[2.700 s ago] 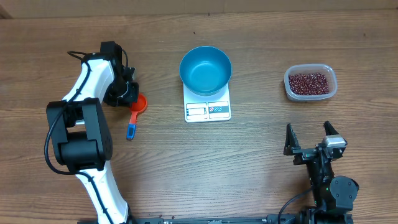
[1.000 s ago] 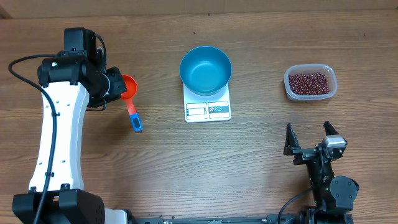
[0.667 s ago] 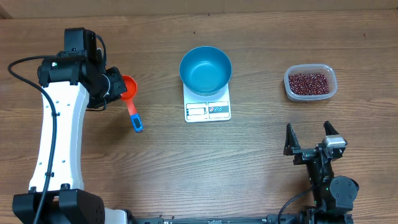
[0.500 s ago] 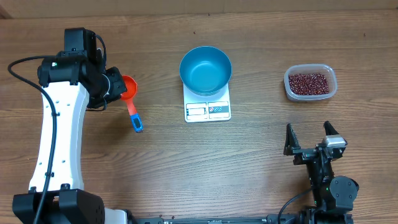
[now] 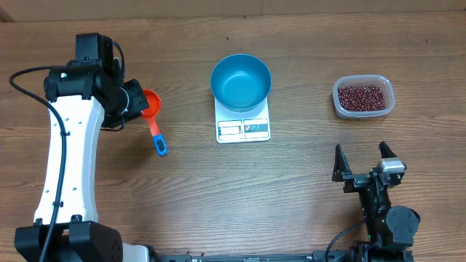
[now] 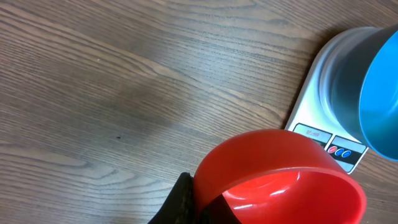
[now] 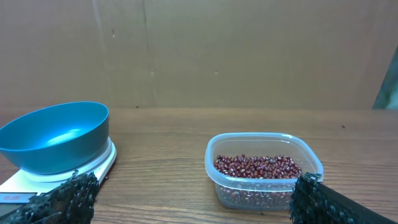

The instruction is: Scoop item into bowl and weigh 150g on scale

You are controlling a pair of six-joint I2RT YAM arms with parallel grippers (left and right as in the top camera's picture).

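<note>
**Left gripper lifts the scoop, then hangs still**

The left gripper (image 5: 135, 102) is pressed tight on the red scoop (image 5: 153, 116), pinching it at the cup end so that the blue-tipped handle trails toward the near side of the table (image 5: 218, 204). A few seconds back that arm was bent low over the scoop where it lay on the wood. Now the arm stands tall, and the scoop has come up and shifted slightly toward the far edge. Over the last second nothing at all has moved, so the lift looks finished and the arm seems to be pausing.

From the left wrist view the cup is empty, red and glossy inside. That means the pick-up is done but the real work has not started.

The beans (image 5: 362, 97) all sit in the clear tub (image 5: 392, 94) at the far right of the table, well apart from the scoop. The blue bowl (image 5: 240, 81) stands on the white scale (image 5: 243, 129) between the two, and it holds nothing yet. To fill the scoop, the left arm would have to travel past the bowl and scale to the tub, and I'd guess that is what comes next.

The right gripper (image 5: 360, 151) sits parked near the front edge, fingers spread wide and holding nothing, and it has not stirred.
</note>
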